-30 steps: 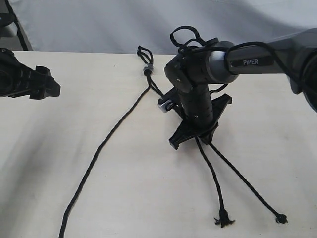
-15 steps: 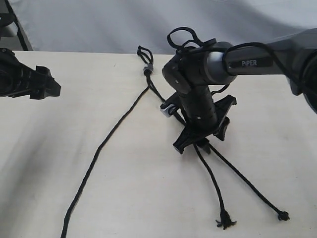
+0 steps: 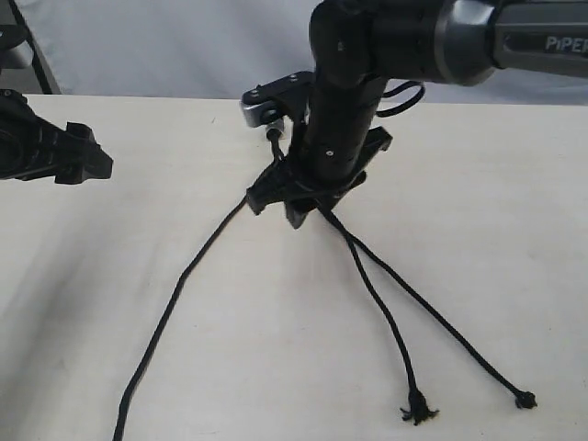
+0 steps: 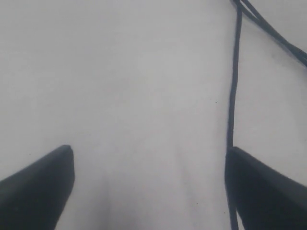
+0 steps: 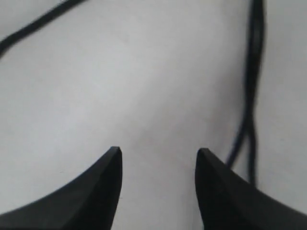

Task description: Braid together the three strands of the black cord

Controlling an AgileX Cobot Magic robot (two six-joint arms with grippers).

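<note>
The black cord lies on the pale table, and its grey band (image 3: 273,130) peeks out behind my right arm. The left strand (image 3: 175,299) runs to the front left. The middle strand (image 3: 386,322) ends in a frayed tip (image 3: 418,405). The right strand (image 3: 441,326) ends in a knot (image 3: 524,400). My right gripper (image 3: 283,204) is moving high over the gap between the left strand and the other two. It is open and empty (image 5: 158,152), with two strands (image 5: 252,96) beside one finger. My left gripper (image 3: 87,161) is far left, open (image 4: 149,153), with one strand (image 4: 233,96) running past a finger (image 4: 264,191).
The right arm's dark body (image 3: 344,101) covers the cord's upper loops and the start of the strands. A grey backdrop (image 3: 165,46) stands behind the table's far edge. The left strand runs off the front edge of the view.
My right gripper has moved from over the two right strands back and left toward the grey band, rising a little. The strands' tips have barely shifted. The left arm has not moved.
</note>
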